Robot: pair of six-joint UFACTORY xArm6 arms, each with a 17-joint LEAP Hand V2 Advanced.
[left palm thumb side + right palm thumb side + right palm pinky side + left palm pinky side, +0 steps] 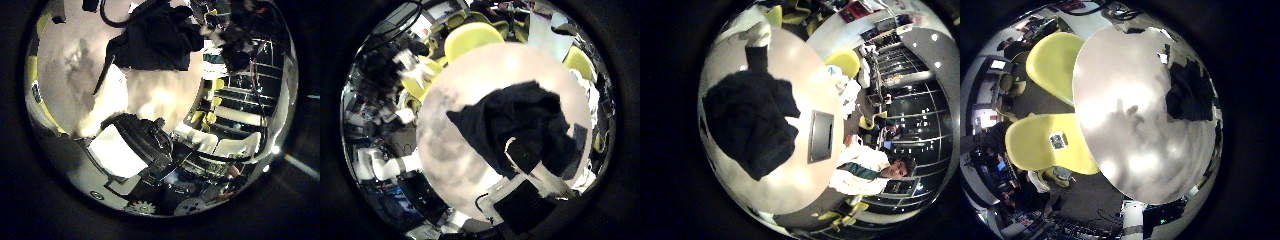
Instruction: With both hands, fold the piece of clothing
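Table: round, pale, smooth-topped table (1130, 70); rim almost in full view from the left little finger side, curved all the way round.
Clothing: dark, crumpled piece of clothing (745, 115), heaped on the tabletop, bunched rather than spread flat, with ragged, lobed edges.
Open room: wide bare tabletop beside the heap, seen largest from the left little finger side, where the clothing sits only at the far rim.
Slab: flat, grey, rectangular slab (820, 135), lying on the table just beside the clothing, near the rim, apart from the cloth.
Chairs: two yellowish, rounded, moulded chairs (1055, 60), drawn up against the table's edge, side by side.
Left hand: left hand (135, 155), only its white and black body showing at the view's edge, over the table and apart from the clothing; curl or spread of the fingers impossible to tell.
Right hand: right hand (525, 205), black and white parts showing beside the heap, palm facing down on the clothing from above; finger state impossible to tell, no grasp on the cloth made out.
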